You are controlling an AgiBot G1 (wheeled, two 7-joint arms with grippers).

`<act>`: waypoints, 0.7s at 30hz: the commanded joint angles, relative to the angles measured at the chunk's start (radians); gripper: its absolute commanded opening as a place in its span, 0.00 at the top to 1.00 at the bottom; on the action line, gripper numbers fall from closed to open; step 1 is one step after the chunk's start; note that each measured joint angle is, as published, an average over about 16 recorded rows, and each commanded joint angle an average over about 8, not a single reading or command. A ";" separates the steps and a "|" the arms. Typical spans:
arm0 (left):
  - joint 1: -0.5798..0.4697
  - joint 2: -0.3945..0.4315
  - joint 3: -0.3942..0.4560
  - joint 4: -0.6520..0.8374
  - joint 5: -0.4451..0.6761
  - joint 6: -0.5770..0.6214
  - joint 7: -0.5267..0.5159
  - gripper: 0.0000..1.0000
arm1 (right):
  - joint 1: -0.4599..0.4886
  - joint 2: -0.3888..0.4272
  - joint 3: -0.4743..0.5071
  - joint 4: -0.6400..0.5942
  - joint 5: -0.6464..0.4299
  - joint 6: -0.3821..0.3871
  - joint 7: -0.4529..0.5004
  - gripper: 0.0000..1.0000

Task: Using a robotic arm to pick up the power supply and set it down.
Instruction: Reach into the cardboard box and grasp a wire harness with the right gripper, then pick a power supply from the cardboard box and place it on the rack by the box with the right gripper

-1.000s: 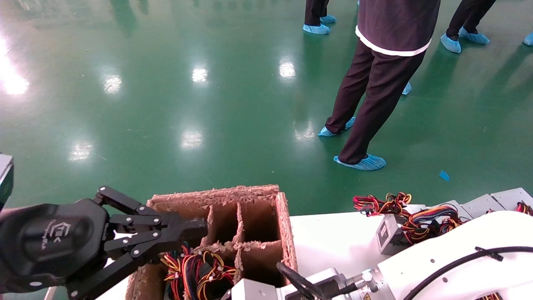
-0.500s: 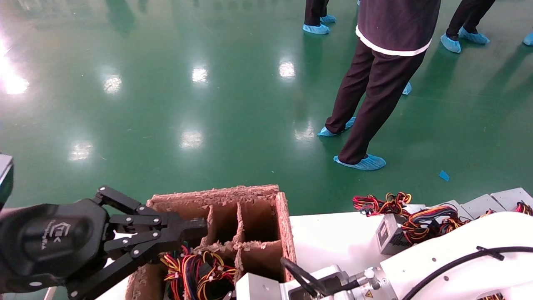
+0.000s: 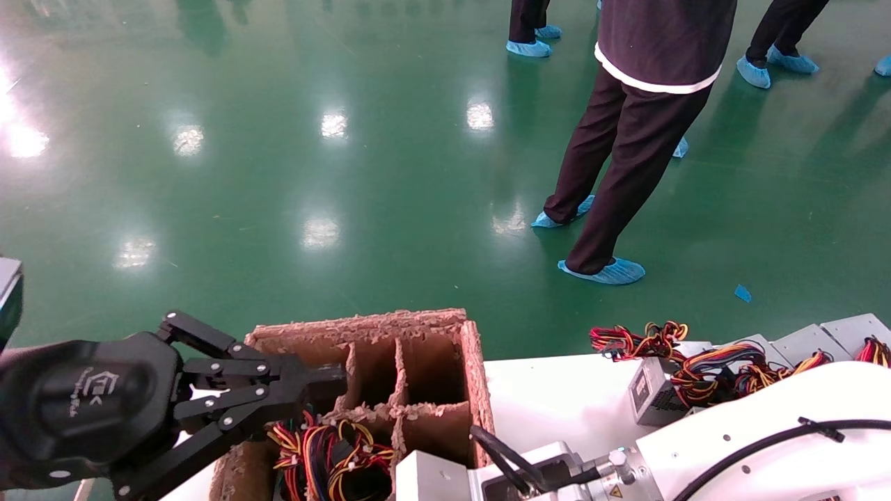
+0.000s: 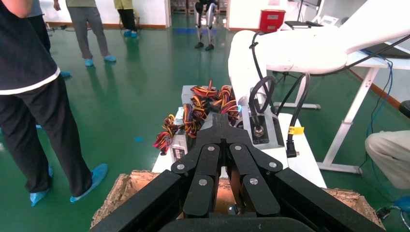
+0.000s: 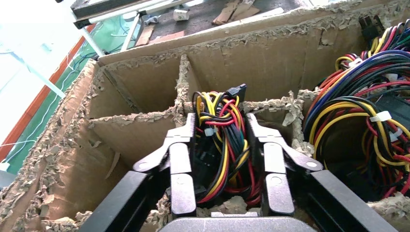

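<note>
While the right gripper (image 5: 221, 133) hangs over the brown cardboard carton (image 3: 418, 327), its two black fingers (image 5: 180, 159) stand apart on both sides of a wire bundle (image 5: 223, 145) of red, yellow and black wires that rises from one compartment. The fingers are beside the wires, but whether they press them cannot be told. The power supply under this bundle is hidden (only its wires show). The neighbouring compartment holds another thick bundle (image 5: 367, 116). Two compartments at the carton's far side show only bare cardboard. In the head view the white right arm (image 3: 752, 431) reaches toward the carton from the white table (image 3: 557, 396), where other power supplies (image 3: 654, 396) lie. The left gripper (image 3: 327, 379) is at the carton's other side, fingers closed together at the rim.
</note>
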 commanded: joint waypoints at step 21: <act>0.000 0.000 0.000 0.000 0.000 0.000 0.000 1.00 | -0.033 0.085 0.111 0.078 0.158 0.031 -0.009 1.00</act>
